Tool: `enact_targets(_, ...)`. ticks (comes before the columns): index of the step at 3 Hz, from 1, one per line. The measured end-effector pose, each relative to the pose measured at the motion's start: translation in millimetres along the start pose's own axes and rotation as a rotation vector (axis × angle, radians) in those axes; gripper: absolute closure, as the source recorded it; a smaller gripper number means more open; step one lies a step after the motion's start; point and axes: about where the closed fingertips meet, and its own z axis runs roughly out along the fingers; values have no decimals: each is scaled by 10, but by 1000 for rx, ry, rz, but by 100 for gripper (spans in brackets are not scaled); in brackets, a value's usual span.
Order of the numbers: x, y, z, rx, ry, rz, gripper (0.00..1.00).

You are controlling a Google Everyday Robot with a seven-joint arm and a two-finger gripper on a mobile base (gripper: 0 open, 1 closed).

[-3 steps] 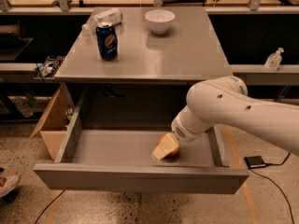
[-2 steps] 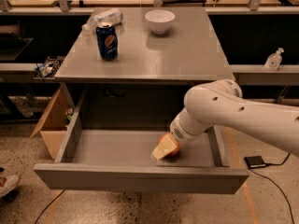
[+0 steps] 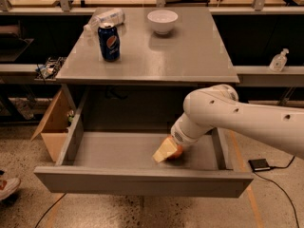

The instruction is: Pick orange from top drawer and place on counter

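The top drawer of the grey cabinet is pulled wide open toward me. My gripper is down inside it, right of the middle, close to the drawer floor. A sliver of the orange shows right against the gripper's right side; the rest of it is hidden by the gripper and the white wrist. The white arm reaches in from the right, over the drawer's right wall. The counter is the grey top above the drawer.
On the counter stand a blue soda can at the left, a white bowl at the back and a lying plastic bottle. A cardboard box sits left of the drawer. A black device lies on the floor at the right.
The arm and gripper have shifted very slightly to the left inside the drawer. Nothing else has moved.
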Motion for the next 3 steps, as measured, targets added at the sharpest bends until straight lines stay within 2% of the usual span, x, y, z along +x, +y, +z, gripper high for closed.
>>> enact_targets(1,12,13,114,-12,14,9,0)
enact_targets(2,22,45,181,-20,20,12,16)
enact_targets(3,23,91,198,-39,12,10,40)
